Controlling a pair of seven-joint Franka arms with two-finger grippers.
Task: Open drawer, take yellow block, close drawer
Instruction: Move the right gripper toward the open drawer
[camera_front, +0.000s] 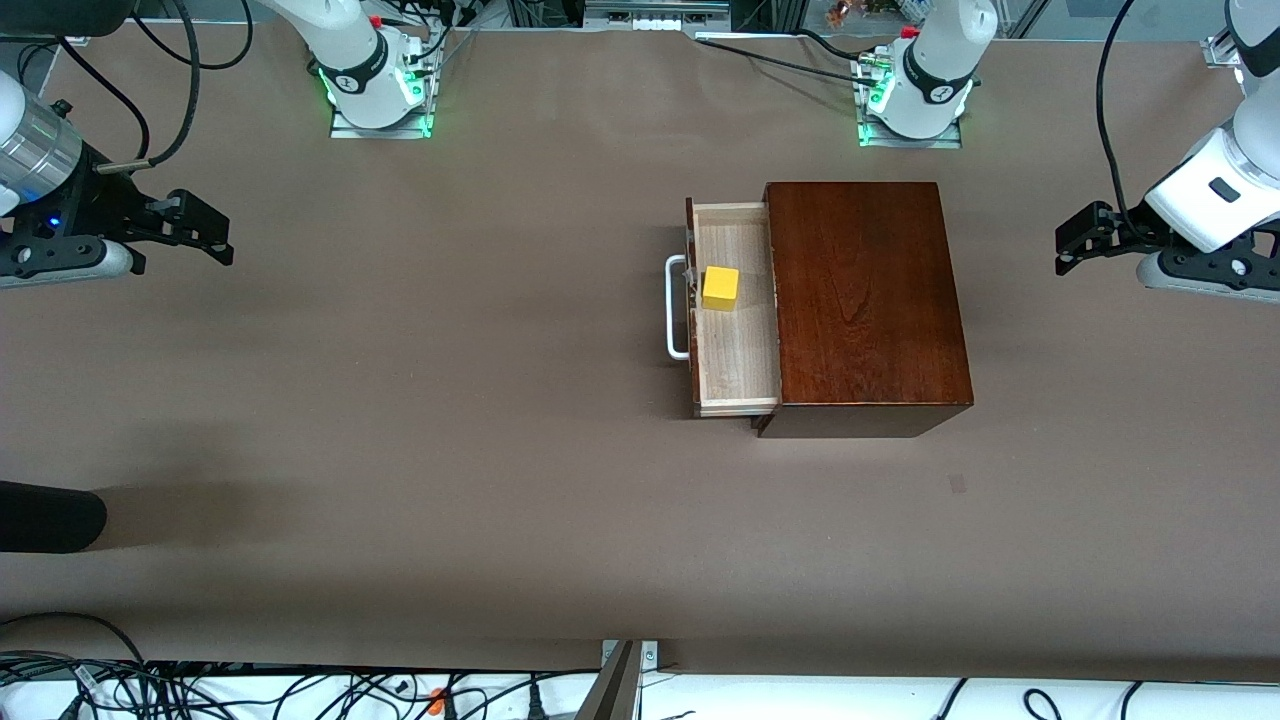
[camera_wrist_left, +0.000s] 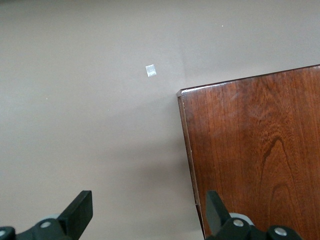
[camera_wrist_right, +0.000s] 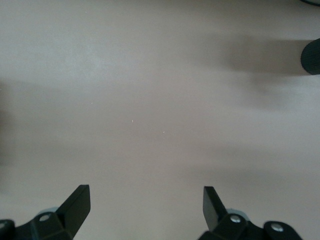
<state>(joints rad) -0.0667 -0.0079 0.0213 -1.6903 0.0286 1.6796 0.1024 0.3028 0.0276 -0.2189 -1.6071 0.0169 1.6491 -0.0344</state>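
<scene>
My right gripper hangs with jaws spread wide over bare table at the right arm's end, holding nothing. The drawer stands pulled out of the wooden box, its white handle toward my right arm's side. The yellow block sits in the tray, close to the drawer front. I judge it light, stiff and flat-sided (maybe a bit slick), so I'd pinch two opposite faces from above. My left gripper waits open over the table at the left arm's end.

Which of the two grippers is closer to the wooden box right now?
The left gripper, hanging by the wooden box at its arm's end of the table. The right gripper waits over bare table at the other end.
</scene>
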